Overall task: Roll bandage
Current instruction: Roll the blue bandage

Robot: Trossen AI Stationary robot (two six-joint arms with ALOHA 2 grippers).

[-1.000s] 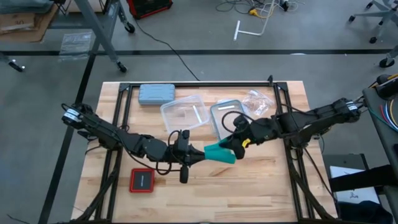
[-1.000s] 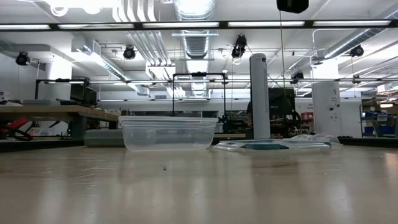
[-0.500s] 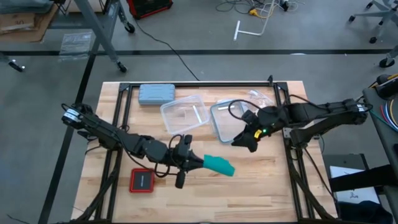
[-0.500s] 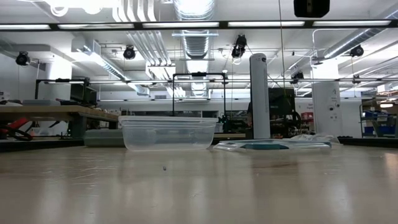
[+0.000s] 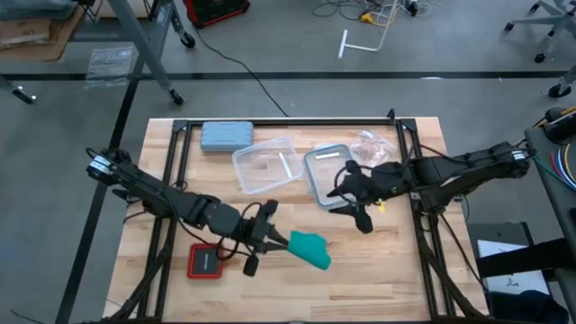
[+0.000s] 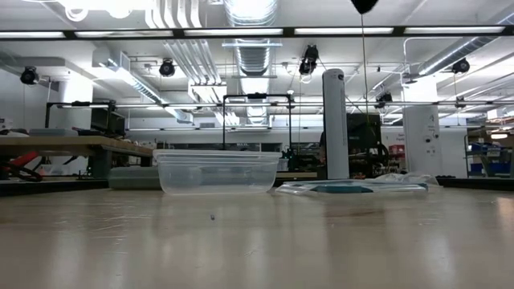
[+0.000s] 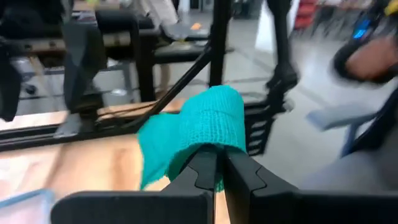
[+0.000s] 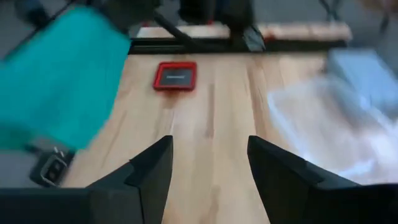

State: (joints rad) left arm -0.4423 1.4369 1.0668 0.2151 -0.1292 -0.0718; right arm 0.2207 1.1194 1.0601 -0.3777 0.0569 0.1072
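Bandage (image 5: 310,249) sits pinched in the left gripper (image 5: 281,241) near the table's middle; right gripper (image 5: 353,213), jaws wide, hovers just right, empty.

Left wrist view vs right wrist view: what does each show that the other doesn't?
Only the left wrist view shows the left gripper's fingers shut on the teal bandage.

Only the right wrist view shows the red square item, the clear container and the grey-blue case.

Both show the bandage and the wooden table.
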